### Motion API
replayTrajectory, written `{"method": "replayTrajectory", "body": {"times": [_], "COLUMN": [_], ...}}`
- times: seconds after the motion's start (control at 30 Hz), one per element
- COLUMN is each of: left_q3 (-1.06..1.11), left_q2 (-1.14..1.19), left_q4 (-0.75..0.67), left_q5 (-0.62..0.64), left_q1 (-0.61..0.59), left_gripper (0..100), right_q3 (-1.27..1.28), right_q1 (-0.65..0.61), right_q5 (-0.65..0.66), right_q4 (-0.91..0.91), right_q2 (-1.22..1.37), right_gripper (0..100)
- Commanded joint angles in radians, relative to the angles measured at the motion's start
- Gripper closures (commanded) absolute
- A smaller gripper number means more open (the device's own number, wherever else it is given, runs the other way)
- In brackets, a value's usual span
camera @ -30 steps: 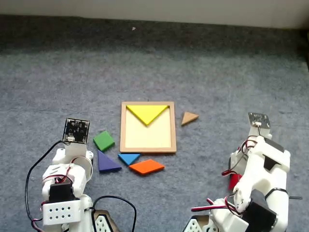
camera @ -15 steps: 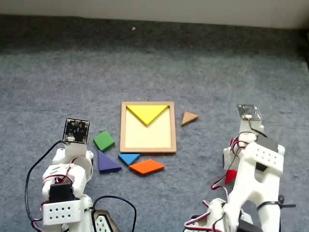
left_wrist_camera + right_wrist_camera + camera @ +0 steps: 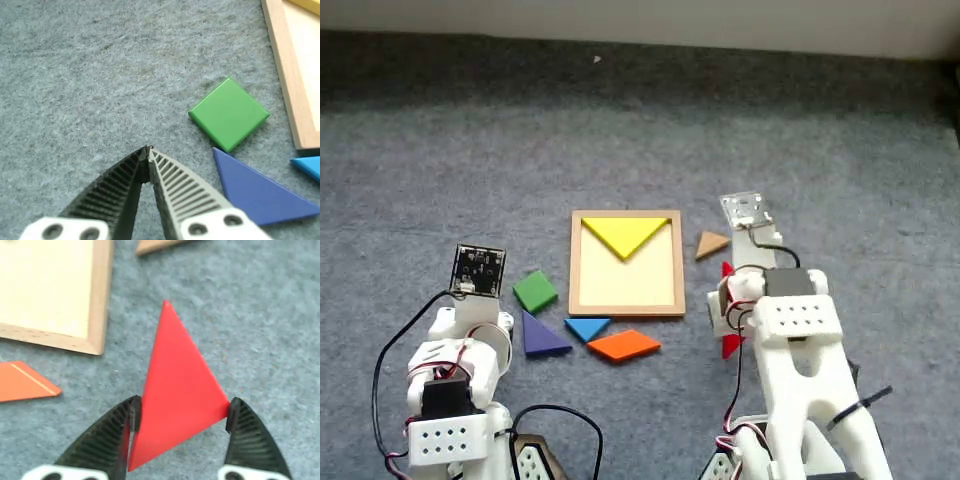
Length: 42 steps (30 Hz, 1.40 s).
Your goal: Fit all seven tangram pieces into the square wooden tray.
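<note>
Just right of the tray (image 3: 576, 265), the right gripper (image 3: 183, 409) pinched the red triangle (image 3: 172, 385) — the placing step, seemingly. Next it needed setting onto bare wood below the yellow triangle (image 3: 623, 236). Left gripper (image 3: 148, 150) — closed, empty, lower left.

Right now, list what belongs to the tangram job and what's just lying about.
Job: square wooden tray; yellow triangle; red triangle; green square; dark blue triangle; light blue triangle; orange parallelogram; tan wooden triangle.
Just there: grey carpet; pale wall behind.
</note>
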Motion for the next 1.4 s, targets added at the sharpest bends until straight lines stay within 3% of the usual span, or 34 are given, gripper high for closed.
{"method": "replayTrajectory", "body": {"times": [0.0,0.37,0.5,0.73,0.83,1.07,1.37], "left_q3": [-0.007,-0.012,-0.016,-0.016,-0.016,-0.016,-0.016], "left_q2": [-0.008,-0.008,-0.008,-0.008,-0.008,-0.008,-0.008], "left_q4": [-0.009,-0.009,-0.015,-0.015,-0.015,-0.015,-0.015], "left_q5": [0.008,0.008,0.008,0.008,0.008,0.008,0.008], "left_q1": [-0.015,-0.018,-0.074,-0.09,-0.085,-0.085,-0.085], "left_gripper": [96,96,96,96,96,96,96], "right_q3": [-0.131,-0.427,-0.521,-0.615,-0.613,-0.473,-0.329], "right_q1": [-0.133,-0.323,-0.363,-0.289,-0.217,-0.14,-0.143], "right_q5": [-0.069,-0.19,-0.226,-0.212,-0.127,-0.095,-0.025], "right_q4": [0.01,0.01,0.012,0.185,0.183,0.071,-0.107], "right_q2": [0.073,0.371,0.443,0.458,0.464,0.464,0.466], "right_gripper": [81.6,81.6,81.6,81.3,77.6,59.1,58.8]}}
